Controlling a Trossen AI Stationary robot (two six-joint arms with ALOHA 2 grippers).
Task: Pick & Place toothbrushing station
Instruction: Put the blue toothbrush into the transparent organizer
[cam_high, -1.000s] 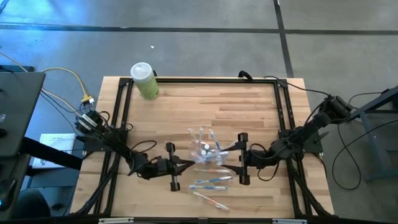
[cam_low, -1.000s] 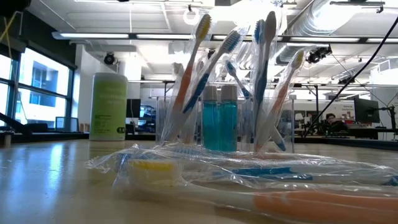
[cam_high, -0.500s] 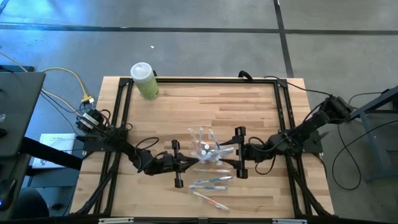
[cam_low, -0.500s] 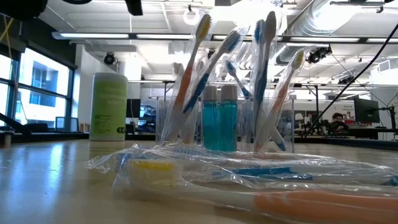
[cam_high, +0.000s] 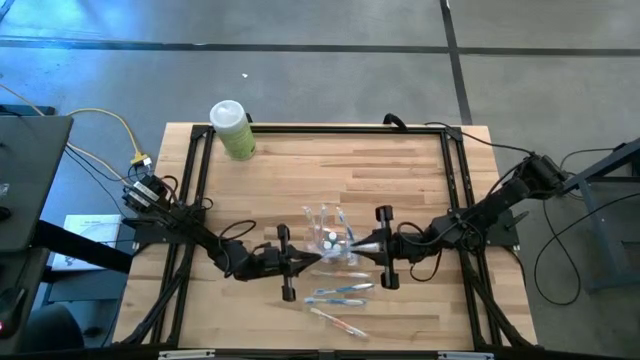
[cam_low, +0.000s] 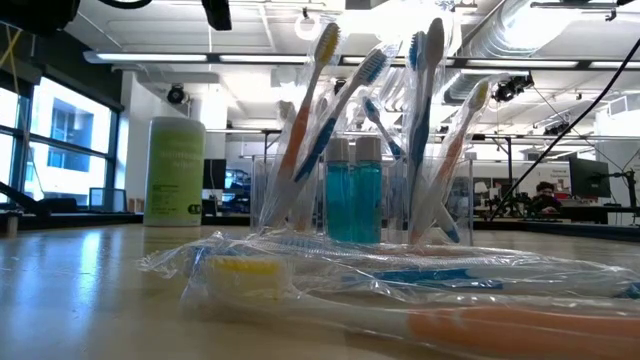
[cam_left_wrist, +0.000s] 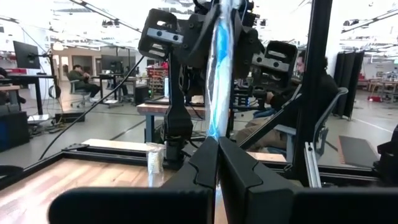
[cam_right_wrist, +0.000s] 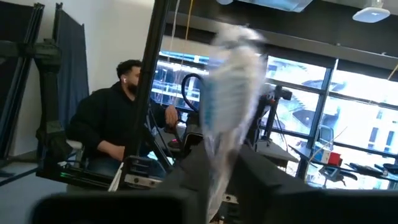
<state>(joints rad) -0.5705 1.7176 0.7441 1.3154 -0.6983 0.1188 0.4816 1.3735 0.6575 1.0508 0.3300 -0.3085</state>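
A clear holder (cam_high: 327, 232) stands on the table with upright blue and orange toothbrushes and two white-capped blue tubes (cam_low: 352, 192). My left gripper (cam_high: 312, 260) and right gripper (cam_high: 362, 246) face each other just near of it. Both are shut on one wrapped blue toothbrush (cam_high: 337, 254) that spans between them. In the left wrist view the toothbrush (cam_left_wrist: 217, 74) runs away toward the right arm. Several more wrapped toothbrushes, blue ones (cam_high: 338, 293) and an orange one (cam_high: 337, 322), lie flat on the table nearer the front. My left gripper pinches one end of the wrapped toothbrush (cam_left_wrist: 214, 127) between its two fingers, coming level from the table's left, along the brush. The brush is clear of the table. My right gripper pinches the other end, by the blue bristle head (cam_right_wrist: 225, 118), between its two fingers, coming level from the table's right, along the brush. The wrapper bulges beyond the fingertips.
A pale green white-capped bottle (cam_high: 232, 129) stands at the far left corner. A black frame (cam_high: 320, 127) runs round the table's edges. Bare wood lies far of the holder. People sit at desks in the room beyond.
Both grippers have moved, the left toward the table's right edge, the right slightly toward the far edge. Part of an arm has come into the top of the low view.
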